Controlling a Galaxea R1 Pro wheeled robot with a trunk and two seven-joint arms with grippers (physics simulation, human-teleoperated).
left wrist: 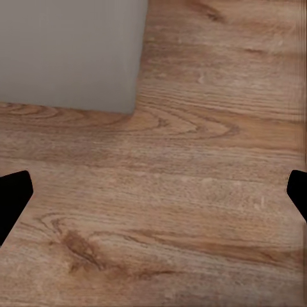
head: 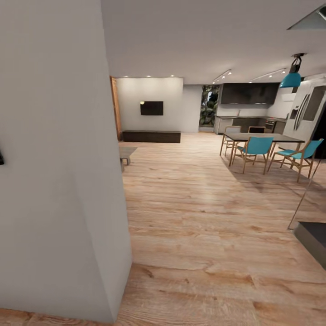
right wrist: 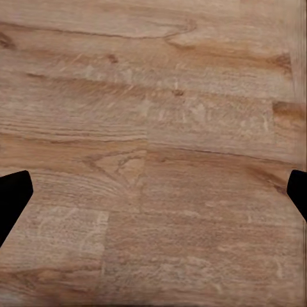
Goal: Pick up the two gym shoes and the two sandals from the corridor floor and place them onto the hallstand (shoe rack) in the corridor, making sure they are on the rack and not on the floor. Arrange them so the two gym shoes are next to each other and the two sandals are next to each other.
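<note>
While both claws gape, floor (head: 203, 235) planks prob. run crosswise.

1. L pincer (left wrist: 153, 195): two dark fingertips (left wrist: 13, 198) at opposite frame edges, spread wide apart, nothing between them, pointing down.
2. R pincer (right wrist: 153, 195): same pose, dark fingertips (right wrist: 13, 198) wide apart, nothing held, aimed down.
</note>
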